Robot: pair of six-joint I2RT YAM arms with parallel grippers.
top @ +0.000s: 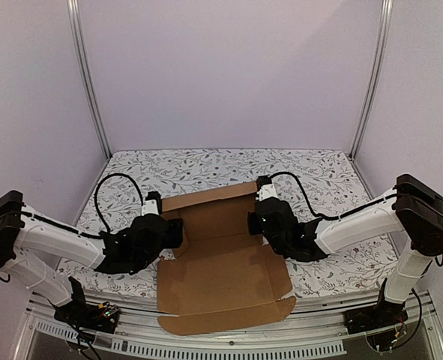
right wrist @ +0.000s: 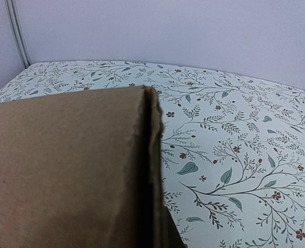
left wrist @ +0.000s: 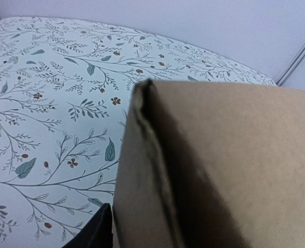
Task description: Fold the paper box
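Observation:
The paper box (top: 221, 270) is a brown cardboard sheet lying part-folded at mid-table, with its back panel and both side walls raised. My left gripper (top: 178, 231) is at the left side wall. In the left wrist view that folded wall (left wrist: 147, 155) fills the space between the jaws. One black finger (left wrist: 93, 235) shows right beside it and the other is hidden. My right gripper (top: 255, 223) is at the right side wall. In the right wrist view the doubled wall (right wrist: 152, 155) sits against a dark finger (right wrist: 170, 232), pinched.
A floral cloth (top: 318, 176) covers the table. Metal frame posts (top: 86, 75) stand at the back corners against plain walls. The box's front flap (top: 228, 319) reaches over the near table edge by the front rail (top: 228, 343).

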